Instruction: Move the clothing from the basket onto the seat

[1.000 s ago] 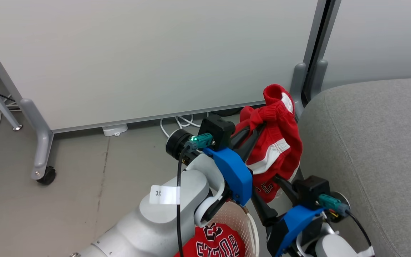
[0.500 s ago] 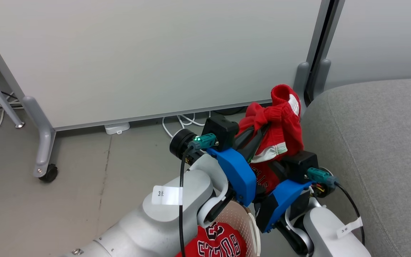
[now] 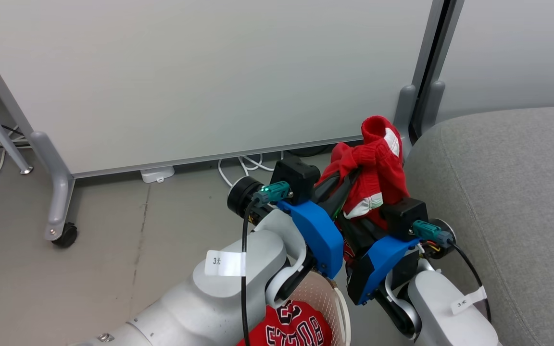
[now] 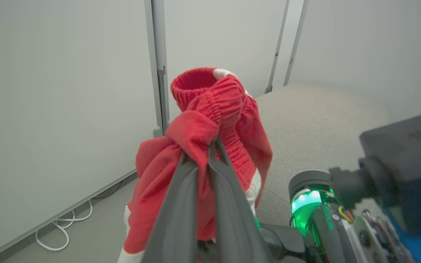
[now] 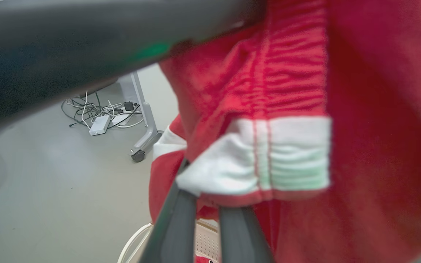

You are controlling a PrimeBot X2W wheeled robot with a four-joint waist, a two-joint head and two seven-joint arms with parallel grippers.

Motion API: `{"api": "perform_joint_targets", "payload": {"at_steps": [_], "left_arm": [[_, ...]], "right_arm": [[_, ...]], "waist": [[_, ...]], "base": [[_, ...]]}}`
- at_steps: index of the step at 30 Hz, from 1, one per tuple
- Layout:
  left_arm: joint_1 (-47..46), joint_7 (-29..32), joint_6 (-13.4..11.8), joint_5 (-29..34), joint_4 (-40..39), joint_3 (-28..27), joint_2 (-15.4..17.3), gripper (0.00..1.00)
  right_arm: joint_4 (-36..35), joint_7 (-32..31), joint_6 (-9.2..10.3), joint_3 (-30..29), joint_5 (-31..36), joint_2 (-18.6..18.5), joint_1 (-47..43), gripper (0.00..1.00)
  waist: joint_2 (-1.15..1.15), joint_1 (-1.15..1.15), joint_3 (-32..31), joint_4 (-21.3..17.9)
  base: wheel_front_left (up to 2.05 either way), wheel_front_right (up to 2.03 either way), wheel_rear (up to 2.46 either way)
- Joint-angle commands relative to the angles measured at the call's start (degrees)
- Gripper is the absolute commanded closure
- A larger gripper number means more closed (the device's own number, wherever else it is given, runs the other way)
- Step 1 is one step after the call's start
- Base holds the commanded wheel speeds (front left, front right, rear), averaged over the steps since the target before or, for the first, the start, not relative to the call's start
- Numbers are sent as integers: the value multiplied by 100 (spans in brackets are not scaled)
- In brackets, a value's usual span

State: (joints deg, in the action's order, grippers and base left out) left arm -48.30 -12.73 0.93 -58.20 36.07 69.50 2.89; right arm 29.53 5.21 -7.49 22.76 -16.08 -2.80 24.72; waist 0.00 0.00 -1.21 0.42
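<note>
Closest in the head view, the basket (image 3: 331,302) sits at the bottom edge, partly under the pale left forearm (image 3: 219,293), and the jersey (image 3: 290,327) lies inside it, lettering up. Just above the basket, the right gripper (image 5: 206,201) has its two dark fingers drawn close together, pinching the lower fold of the shorts (image 3: 379,161) by the white stripe. A little farther out, the left gripper (image 4: 206,147) is pressed tight on a bunch of red cloth just below the ribbed waistband, so that band stands up above the fingertips and the rest of the garment hangs down between the two arms. The shorts are held in the air, clear of the basket, just beside the rounded corner of the seat (image 3: 512,192) and not resting on it. Beyond them, white cables (image 3: 242,167) trail over the grey floor (image 3: 128,230), in front of a pale partition panel (image 3: 200,77) whose grey leg ends in a black castor (image 3: 63,236).
</note>
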Motion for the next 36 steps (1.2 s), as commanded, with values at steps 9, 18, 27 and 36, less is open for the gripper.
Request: {"api": "perform_joint_targets", "payload": {"at_steps": [9, 18, 27, 36], "left_arm": [[-137, -112, -49, -112, 53, 76, -1, 100], [-135, -157, -20, -105, 155, 158, 0, 0], [493, -250, -44, 454, -99, -535, 406, 0], [2071, -252, -99, 1818, -1249, -2232, 968, 0]], "right_arm": [[43, -1, -1, -9, 209, -17, 43, 100], [-23, -39, -1, -11, 328, -17, -27, 100], [-236, -103, -1, -136, 564, -16, -166, 100], [-644, -237, -1, -345, 735, -17, -338, 100]], "waist": [[0, 0, -33, -72], [0, 0, -43, -89], [0, 0, -2, -115], [0, 0, 99, -121]], "base": [[0, 0, 0], [0, 0, 0], [0, 0, 0], [0, 0, 0]]}}
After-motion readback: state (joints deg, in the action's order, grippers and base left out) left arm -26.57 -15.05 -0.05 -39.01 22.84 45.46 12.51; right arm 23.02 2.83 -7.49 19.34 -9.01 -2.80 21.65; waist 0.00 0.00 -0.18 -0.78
